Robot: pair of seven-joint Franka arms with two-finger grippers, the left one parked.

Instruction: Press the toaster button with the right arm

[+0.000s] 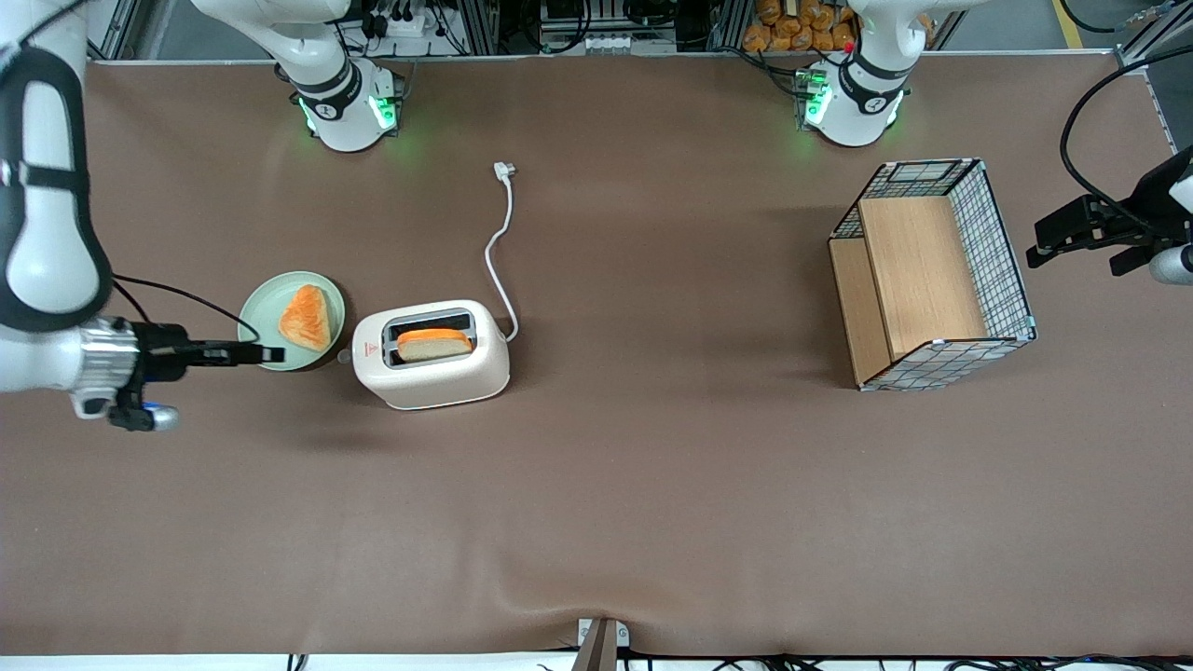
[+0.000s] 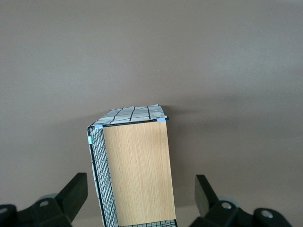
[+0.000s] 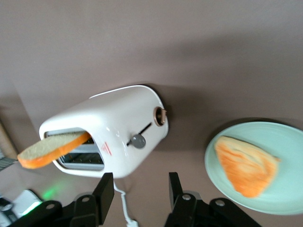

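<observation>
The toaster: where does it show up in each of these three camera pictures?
Front view: toaster beside the green plate, claw over that plate.
Right wrist view: toaster, slice sticking out.
Left wrist view: not in it.
Shared landmark: the plate.

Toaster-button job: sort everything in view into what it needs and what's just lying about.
Needed:
- toaster
- button on its end face
- gripper, open, over the plate's edge, beside the toaster

Lying about:
- plate with a bread piece
- bread slice in the toaster slot
- basket, toward the parked arm's end
</observation>
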